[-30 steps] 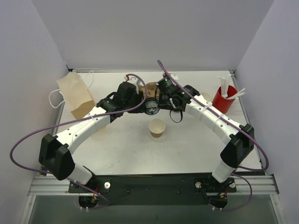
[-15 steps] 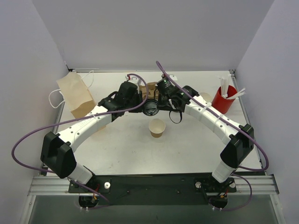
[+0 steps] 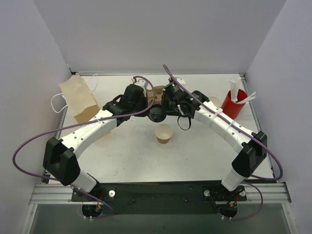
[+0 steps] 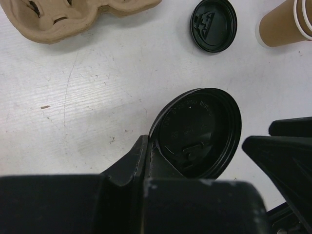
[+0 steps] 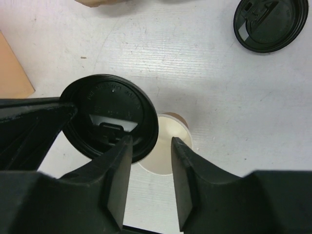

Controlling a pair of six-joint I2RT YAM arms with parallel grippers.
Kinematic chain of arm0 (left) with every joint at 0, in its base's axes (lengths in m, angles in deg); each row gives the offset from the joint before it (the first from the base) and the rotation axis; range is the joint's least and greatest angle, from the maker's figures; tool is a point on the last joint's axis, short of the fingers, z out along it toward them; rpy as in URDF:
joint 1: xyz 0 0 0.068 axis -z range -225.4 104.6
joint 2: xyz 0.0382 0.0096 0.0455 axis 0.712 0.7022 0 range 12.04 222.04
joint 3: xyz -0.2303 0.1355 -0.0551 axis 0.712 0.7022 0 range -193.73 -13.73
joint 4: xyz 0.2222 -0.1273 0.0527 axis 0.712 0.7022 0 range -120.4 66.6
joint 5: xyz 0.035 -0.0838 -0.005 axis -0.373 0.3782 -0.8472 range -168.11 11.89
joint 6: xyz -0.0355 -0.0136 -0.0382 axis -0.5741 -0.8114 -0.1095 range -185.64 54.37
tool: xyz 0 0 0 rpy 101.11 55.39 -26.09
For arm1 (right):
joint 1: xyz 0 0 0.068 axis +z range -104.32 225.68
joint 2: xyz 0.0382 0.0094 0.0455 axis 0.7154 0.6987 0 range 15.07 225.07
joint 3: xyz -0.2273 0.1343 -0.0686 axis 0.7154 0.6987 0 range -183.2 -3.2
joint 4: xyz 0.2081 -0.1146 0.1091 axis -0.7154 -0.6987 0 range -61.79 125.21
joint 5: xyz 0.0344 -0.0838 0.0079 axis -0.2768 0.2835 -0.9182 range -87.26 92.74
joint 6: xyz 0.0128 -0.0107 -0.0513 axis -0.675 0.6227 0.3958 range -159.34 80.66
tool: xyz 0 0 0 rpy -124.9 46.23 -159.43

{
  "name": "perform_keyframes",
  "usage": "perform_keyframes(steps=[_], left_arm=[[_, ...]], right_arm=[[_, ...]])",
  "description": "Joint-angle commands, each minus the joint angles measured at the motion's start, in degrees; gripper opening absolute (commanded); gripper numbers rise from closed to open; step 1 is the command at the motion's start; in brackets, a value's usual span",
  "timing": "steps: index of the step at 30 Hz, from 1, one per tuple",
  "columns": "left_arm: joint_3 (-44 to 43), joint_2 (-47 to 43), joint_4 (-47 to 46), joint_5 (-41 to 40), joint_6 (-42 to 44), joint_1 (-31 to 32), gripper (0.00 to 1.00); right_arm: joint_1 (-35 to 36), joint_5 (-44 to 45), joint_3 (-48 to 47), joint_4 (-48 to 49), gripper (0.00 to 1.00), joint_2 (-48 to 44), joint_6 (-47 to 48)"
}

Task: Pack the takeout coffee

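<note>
Swapped grips over the last second: left pincer (image 4: pixel 151 151), wide open before, now clamped tight on the rim of the black lid (image 4: pixel 197 134); right pincer (image 5: pixel 151 141), shut on that same lid before, now partly open and holding nothing, with the lid's edge just past one fingertip. Held clear of the counter (image 3: pixel 131 151), tilted, midway between the two wrists. Below it and a little nearer the arm bases, standing upright and lidless, untouched: kraft paper cup (image 3: pixel 164 133). Seen from the right wrist through the gap between the parted fingers, half covered by the lid. Crowded above the spot just behind the cup by both wrists and a loop of black cable. Just beyond them, largely hidden from above: pulp cup carrier (image 4: pixel 63 17). Lying flat on the counter further on: second black lid (image 4: pixel 213 24), beside a stack of nested paper cups (image 4: pixel 282 22) standing upright. Well apart at the far left: kraft paper bag (image 3: pixel 78 100) with white handles. Well apart at the far right: red cup (image 3: pixel 233 103) of white sticks.
</note>
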Motion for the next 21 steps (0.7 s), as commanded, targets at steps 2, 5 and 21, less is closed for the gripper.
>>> perform_keyframes(steps=[2, 5, 21], left_arm=[[-3.1, -0.8, 0.6, 2.0, 1.3, 0.0, 0.0], [-5.1, -0.5, 4.3, 3.8, 2.5, -0.2, 0.0], [-13.2, 4.5, 22.8, 17.8, 7.9, -0.5, 0.0]], right_arm=[[0.0, 3.2, 6.1, 5.7, 0.37, -10.7, 5.3], [0.3, -0.8, 14.2, 13.0, 0.38, -18.4, 11.9], [21.7, -2.8, 17.0, 12.4, 0.36, -21.6, 39.2]])
